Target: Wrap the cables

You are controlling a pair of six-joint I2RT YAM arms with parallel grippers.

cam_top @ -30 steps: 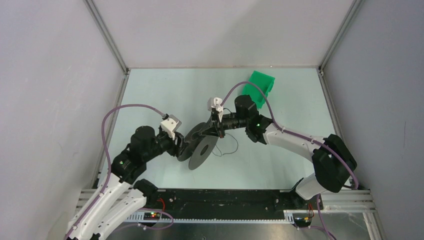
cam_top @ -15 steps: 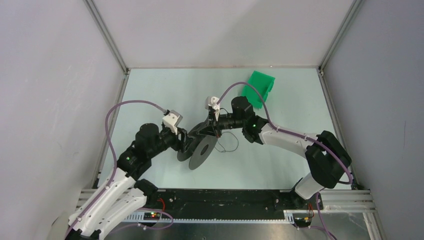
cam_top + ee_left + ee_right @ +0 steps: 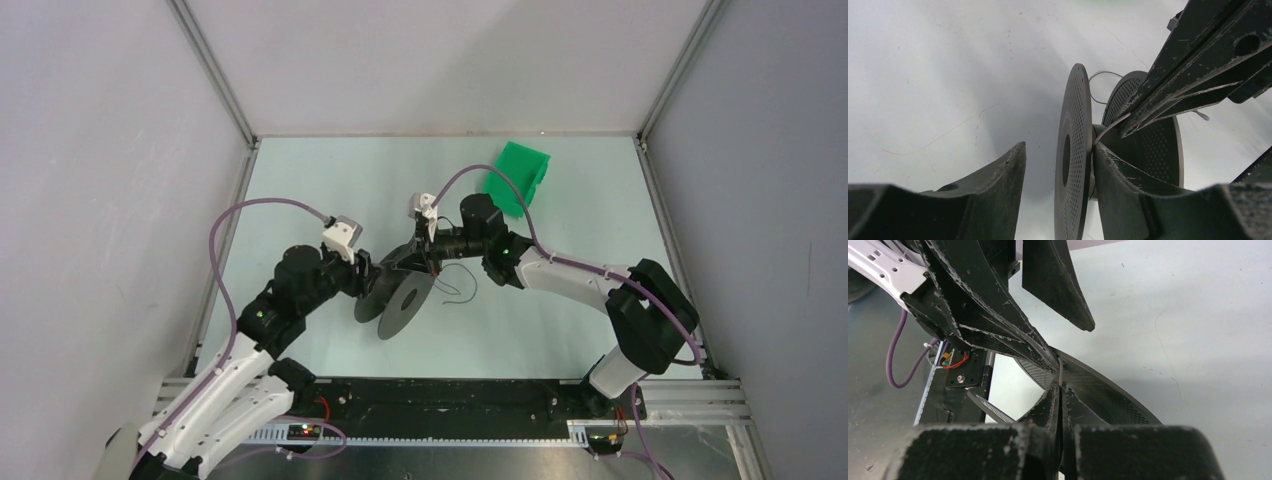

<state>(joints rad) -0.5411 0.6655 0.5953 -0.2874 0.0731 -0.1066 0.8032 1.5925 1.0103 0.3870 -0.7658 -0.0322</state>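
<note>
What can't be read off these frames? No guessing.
- Turns of cable on the hub: in the left wrist view they are hidden by the reel flange and the left fingers; in the top view they are too small.
- Cable's loose end: too thin to trace in the top view.
- Cable at the pinch: in the right wrist view the shut right fingers cover it.
- Reel's lower rim: cut off by the bottom edge of the left wrist view.

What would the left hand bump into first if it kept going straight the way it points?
The black reel: one of its discs stands between the open fingers of the left hand. Just beyond, I think, the shut right hand pinches the thin cable.
</note>
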